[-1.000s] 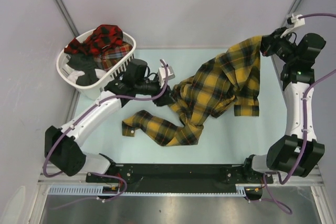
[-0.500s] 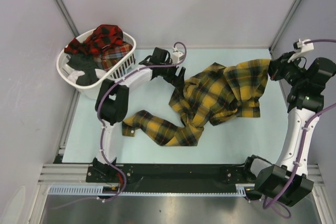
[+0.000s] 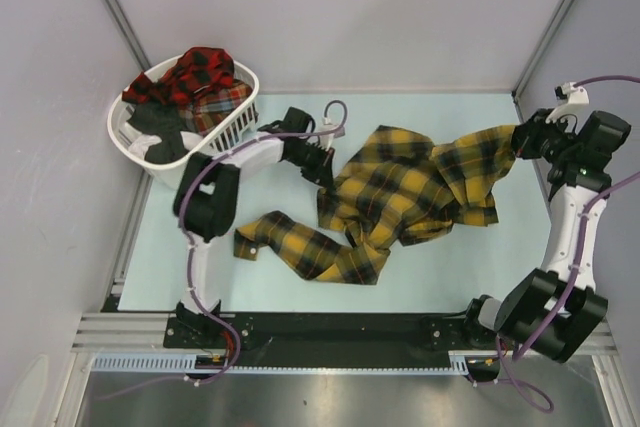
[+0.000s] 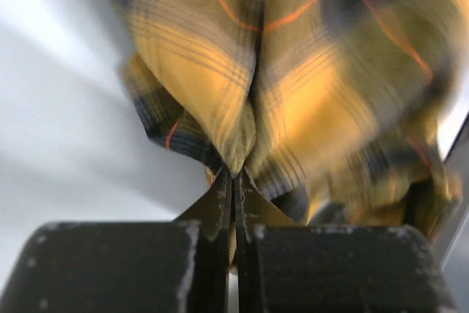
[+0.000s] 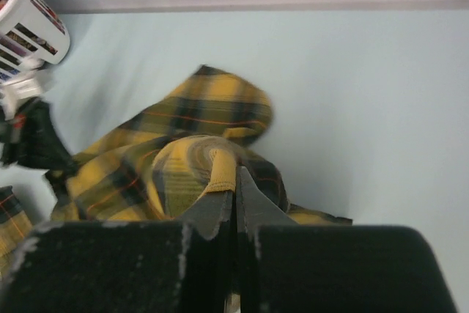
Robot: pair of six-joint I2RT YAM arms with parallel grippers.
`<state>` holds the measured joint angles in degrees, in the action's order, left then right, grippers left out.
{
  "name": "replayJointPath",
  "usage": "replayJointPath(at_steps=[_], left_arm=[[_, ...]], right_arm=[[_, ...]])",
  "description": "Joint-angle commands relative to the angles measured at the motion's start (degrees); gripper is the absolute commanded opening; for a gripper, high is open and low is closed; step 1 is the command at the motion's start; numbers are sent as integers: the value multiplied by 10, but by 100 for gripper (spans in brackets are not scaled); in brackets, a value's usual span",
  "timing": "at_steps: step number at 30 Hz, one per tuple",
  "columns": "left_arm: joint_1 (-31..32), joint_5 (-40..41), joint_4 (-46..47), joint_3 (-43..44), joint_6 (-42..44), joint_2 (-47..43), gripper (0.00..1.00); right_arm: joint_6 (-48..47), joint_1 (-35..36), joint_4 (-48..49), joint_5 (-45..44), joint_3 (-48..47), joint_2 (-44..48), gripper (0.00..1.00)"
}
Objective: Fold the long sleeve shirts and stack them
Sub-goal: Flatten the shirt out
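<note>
A pale green table (image 3: 200, 257) sits between plain grey walls, with a white basket (image 3: 252, 87) at the upper left of the top view holding the red plaid shirts (image 3: 197, 71) in a heap. The yellow shirt (image 3: 400, 192) lies crumpled across the middle of the table, one sleeve (image 3: 275, 237) trailing toward the lower left. The left gripper (image 3: 323, 170) is pinched tight on a bunched fold at the shirt's left edge, and its wrist view shows cloth squeezed between the closed fingers (image 4: 220, 203). The right gripper (image 3: 516, 141), at the right of the frame, is likewise clamped on a fold at the shirt's far right end, which it holds off the table. The flannel looks light, soft and limp: it will sag and fold on itself between two holds, and it is not fragile. It would probably spread best if taken by the shoulder seams or hem corners, not by mid-panel bunches.
</note>
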<state>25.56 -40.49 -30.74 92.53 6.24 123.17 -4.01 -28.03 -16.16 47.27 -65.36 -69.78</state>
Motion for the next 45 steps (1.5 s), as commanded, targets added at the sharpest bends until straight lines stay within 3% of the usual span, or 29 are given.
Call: replayJointPath(at_steps=[1, 3, 5, 6, 7, 8, 11, 18, 20, 25, 30, 33, 36, 37, 39, 42, 43, 45], left_arm=[[-12, 34, -46, -201, 115, -303, 0], [12, 65, -92, -329, 139, -405, 0], [70, 83, -133, -393, 168, -440, 0], [88, 95, -176, -379, 192, -445, 10], [82, 79, -199, -367, 233, -469, 29], [67, 68, -202, -360, 243, -485, 56], [-11, 55, -166, -335, 270, -510, 76], [-45, 109, -137, -163, 357, -330, 81], [-45, 131, -102, -131, 355, -280, 81], [-47, 165, -89, 69, 310, -77, 82], [-43, 253, -144, 286, 298, 86, 86], [-41, 275, -160, 331, 326, 147, 89], [-32, 291, -189, 353, 354, 179, 83], [-29, 292, -204, 359, 359, 187, 74], [-27, 285, -235, 348, 362, 191, 65], [-37, 279, -252, 318, 360, 173, 25], [-45, 261, -251, 316, 347, 164, 0], [-80, 233, -233, 322, 304, 124, 0]], right_arm=[[23, 26, 45, -13, -8, -33, 0], [21, 46, 39, -22, -9, -51, 0], [9, 61, 25, -24, -9, -67, 0], [-4, 61, 4, -28, -12, -71, 0], [-24, 63, -4, -27, -11, -75, 0], [-35, 64, -14, -25, -13, -78, 0], [-74, 68, -60, -21, -28, -98, 0], [-105, 76, -63, -28, -38, -125, 0], [-110, 76, -64, -31, -47, -137, 0], [-127, 78, -86, -45, -64, -160, 0], [-143, 83, -106, -59, -65, -168, 0], [-147, 90, -109, -71, -64, -176, 0], [-150, 97, -108, -89, -69, -187, 0], [-145, 97, -104, -95, -71, -191, 0], [-137, 98, -85, -112, -78, -204, 0], [-131, 100, -70, -133, -116, -234, 0], [-129, 100, -68, -136, -129, -243, 0], [-115, 101, -66, -140, -186, -267, 0]])
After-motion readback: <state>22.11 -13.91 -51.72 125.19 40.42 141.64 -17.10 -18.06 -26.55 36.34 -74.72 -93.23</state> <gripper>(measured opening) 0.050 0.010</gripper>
